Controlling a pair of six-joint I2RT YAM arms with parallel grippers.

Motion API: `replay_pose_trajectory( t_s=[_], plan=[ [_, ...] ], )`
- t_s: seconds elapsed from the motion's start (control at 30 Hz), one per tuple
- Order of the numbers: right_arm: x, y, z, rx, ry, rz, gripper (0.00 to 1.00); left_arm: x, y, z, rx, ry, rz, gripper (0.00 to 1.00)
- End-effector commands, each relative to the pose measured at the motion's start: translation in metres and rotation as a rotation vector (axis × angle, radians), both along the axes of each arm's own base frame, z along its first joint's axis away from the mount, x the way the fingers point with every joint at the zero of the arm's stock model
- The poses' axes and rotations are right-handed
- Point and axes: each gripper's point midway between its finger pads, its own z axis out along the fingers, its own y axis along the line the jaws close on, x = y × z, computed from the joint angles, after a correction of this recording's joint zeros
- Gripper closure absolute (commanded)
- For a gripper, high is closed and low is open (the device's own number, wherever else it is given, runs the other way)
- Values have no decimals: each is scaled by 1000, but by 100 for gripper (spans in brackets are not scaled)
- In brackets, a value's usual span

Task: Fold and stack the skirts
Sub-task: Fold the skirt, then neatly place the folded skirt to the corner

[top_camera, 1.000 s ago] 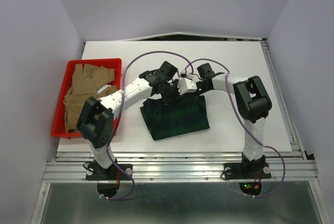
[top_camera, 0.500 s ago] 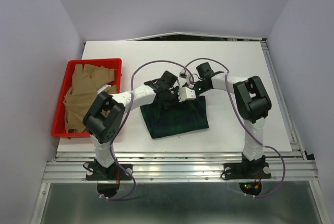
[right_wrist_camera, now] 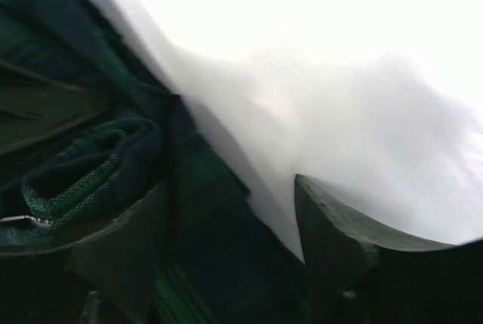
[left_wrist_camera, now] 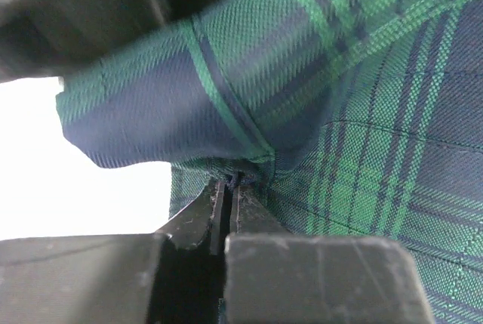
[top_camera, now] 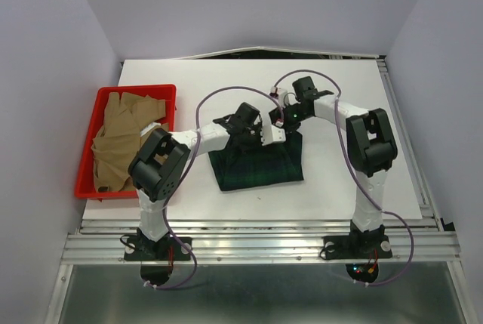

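A dark green plaid skirt [top_camera: 256, 164] lies partly folded on the white table [top_camera: 355, 165], in front of both arms. My left gripper [top_camera: 253, 134] is at its far edge, shut on a fold of the plaid cloth [left_wrist_camera: 226, 105], which drapes over the fingers [left_wrist_camera: 215, 211]. My right gripper [top_camera: 284, 117] is at the skirt's far right corner, open, with one finger [right_wrist_camera: 347, 241] over bare table and the other finger [right_wrist_camera: 121, 248] over the dark cloth [right_wrist_camera: 83, 173]. Tan skirts [top_camera: 124, 131] lie in a heap in the red bin.
The red bin [top_camera: 84, 162] stands at the table's left edge. Purple cables [top_camera: 219, 94] loop above both arms. The table's far edge meets the back wall.
My left gripper has come down at the skirt's far edge. The skirt now lies squarer and more to the right. My right gripper has opened and moved toward the far corner.
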Motion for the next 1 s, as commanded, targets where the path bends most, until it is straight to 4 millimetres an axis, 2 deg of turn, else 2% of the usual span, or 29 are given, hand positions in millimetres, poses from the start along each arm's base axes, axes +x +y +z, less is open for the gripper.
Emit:
replay_pose_trajectory(
  t_s=[0.0, 0.03, 0.07, 0.1, 0.17, 0.2, 0.27, 0.3, 0.37, 0.47, 0.5, 0.57, 0.6, 0.7, 0.73, 0.77, 0.8, 0.83, 0.87, 0.9, 0.93, 0.97],
  plan=[
    [44, -56, 20, -113, -73, -197, 27, -7, 14, -33, 105, 113, -7, 89],
    [48, -59, 32, -83, -87, -212, 24, -11, 17, -37, 124, 148, -7, 86],
    [55, -69, 47, -56, -100, -252, 21, -10, 14, -32, 122, 162, -5, 85],
    [57, -73, 50, -47, -99, -264, 20, -6, 11, -26, 110, 150, -6, 85],
    [57, -78, 70, -20, -109, -283, 18, -5, 10, -21, 113, 163, -6, 79],
    [57, -78, 78, -16, -120, -284, 18, 2, 4, -10, 104, 143, -12, 78],
    [56, -92, 97, -14, -153, -312, 15, 0, 4, -8, 126, 181, -19, 72],
    [54, -93, 101, -17, -158, -314, 14, 6, 0, 4, 125, 179, -21, 67],
    [50, -104, 117, -24, -187, -328, 14, 12, -3, 11, 121, 183, -18, 63],
    [43, -110, 137, -11, -207, -328, 14, 29, -10, 42, 81, 153, 13, 58],
    [38, -108, 151, 7, -224, -317, 15, 40, -16, 63, 42, 124, 26, 57],
    [23, -98, 172, 69, -207, -278, 16, 46, -17, 91, -11, 126, 76, 48],
    [15, -94, 186, 103, -206, -278, 17, 56, -15, 121, -72, 97, 99, 43],
    [-13, -75, 213, 238, -138, -252, 20, 74, -3, 165, -198, 78, 215, 41],
    [-22, -64, 216, 266, -122, -228, 21, 74, 4, 186, -248, 60, 244, 40],
    [-31, -54, 218, 293, -95, -221, 22, 74, 10, 197, -287, 66, 269, 37],
    [-52, -35, 213, 297, -68, -180, 22, 73, 22, 214, -355, 68, 315, 32],
    [-59, -23, 202, 291, -42, -166, 22, 72, 29, 223, -392, 65, 345, 32],
    [-63, -14, 206, 293, -71, -170, 24, 70, 35, 231, -425, 64, 366, 32],
    [-74, -6, 188, 272, -45, -150, 25, 62, 44, 220, -444, 107, 424, 31],
    [-87, 10, 183, 270, -17, -129, 25, 62, 54, 254, -531, 21, 448, 16],
    [-85, 15, 172, 250, -16, -135, 26, 60, 61, 259, -560, 0, 487, 11]
  ],
)
